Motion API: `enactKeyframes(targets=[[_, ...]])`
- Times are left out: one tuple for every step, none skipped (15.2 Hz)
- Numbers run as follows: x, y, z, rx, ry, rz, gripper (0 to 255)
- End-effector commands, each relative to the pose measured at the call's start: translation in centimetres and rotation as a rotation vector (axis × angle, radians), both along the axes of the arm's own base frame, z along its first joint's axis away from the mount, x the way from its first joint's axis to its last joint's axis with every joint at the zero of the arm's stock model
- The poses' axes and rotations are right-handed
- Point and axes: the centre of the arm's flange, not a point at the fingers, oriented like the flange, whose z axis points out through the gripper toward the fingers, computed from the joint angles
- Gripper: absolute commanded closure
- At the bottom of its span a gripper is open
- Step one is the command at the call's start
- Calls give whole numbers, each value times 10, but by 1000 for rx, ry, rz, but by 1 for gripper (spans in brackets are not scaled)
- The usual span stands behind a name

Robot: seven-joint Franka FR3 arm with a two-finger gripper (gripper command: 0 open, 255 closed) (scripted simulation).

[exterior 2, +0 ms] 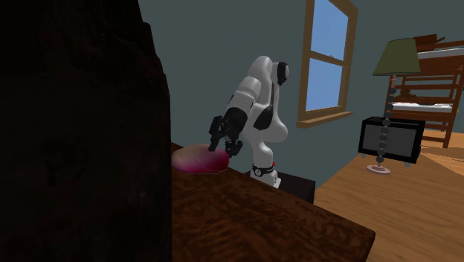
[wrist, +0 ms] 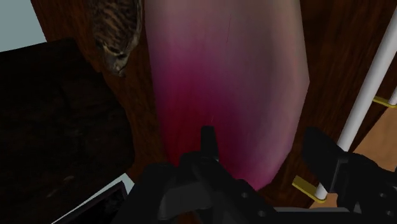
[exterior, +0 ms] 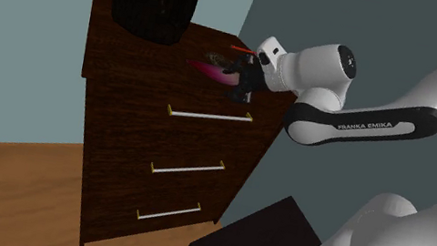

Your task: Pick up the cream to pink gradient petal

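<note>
Wrist view has my gripper (wrist: 266,156) with its fingers standing apart over the dresser (wrist: 337,51) top. The petal (wrist: 229,83) lies there near the front edge, its deep pink end between my fingers. I cannot tell whether either finger touches it, and its cream end is cut off. A striped brown thing (wrist: 114,32) lies beside the petal, too blurred to name. Shoulder view alone shows the dresser's three drawers and their pale handles (exterior: 209,116). In the second exterior view a dark bulky thing (exterior 2: 74,134) on the dresser hides much of its top.
</note>
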Motion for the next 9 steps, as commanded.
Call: enactKeyframes(targets=[[0, -2, 24, 18, -42, -2, 255], [0, -2, 29, 18, -42, -2, 255], [0, -2, 34, 18, -42, -2, 255], [0, -2, 40, 18, -42, -2, 255], [0, -2, 45, 18, -42, -2, 255], [0, -2, 50, 18, -42, -2, 255], [0, -2, 55, 18, -42, -2, 255], [0, -2, 61, 18, -42, -2, 255], [0, -2, 66, 18, -42, -2, 255]])
